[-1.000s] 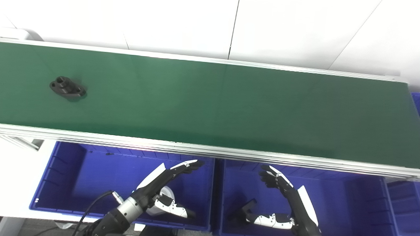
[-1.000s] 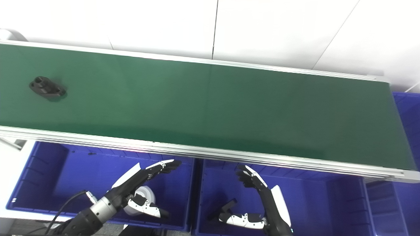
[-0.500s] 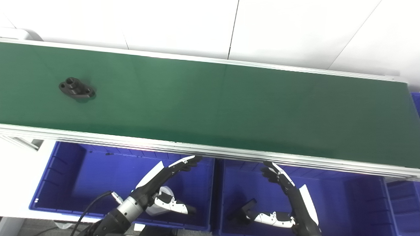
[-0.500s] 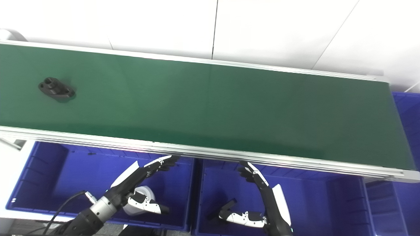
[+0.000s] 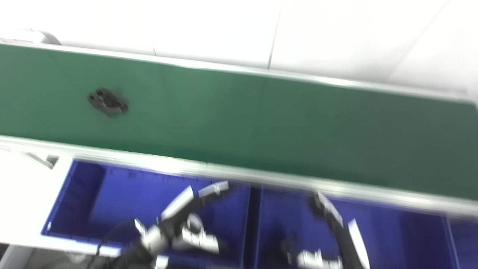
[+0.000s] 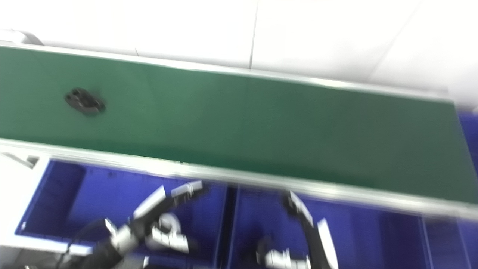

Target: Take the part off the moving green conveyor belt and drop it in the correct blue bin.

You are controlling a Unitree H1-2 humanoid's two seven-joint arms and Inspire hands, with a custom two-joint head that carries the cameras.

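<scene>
A black flanged part [image 5: 107, 102] lies on the green conveyor belt [image 5: 261, 119] at its left end. It also shows in the right eye view [image 6: 84, 103]. My left hand [image 5: 190, 216] is open and empty over the left blue bin [image 5: 86, 194], below the belt's near rail. My right hand [image 5: 332, 220] is open and empty over the middle blue bin [image 5: 403, 231]. Both hands are far from the part. The current frames are blurred.
The belt's silver near rail [image 5: 239, 175] runs between the hands and the belt. A third blue bin [image 6: 471, 127] stands at the far right. A white wall lies behind the belt.
The part has ridden rightward along the belt. The camera has shifted and the picture is now blurred. Both hands have stayed over their bins, fingers reaching slightly up toward the rail.
</scene>
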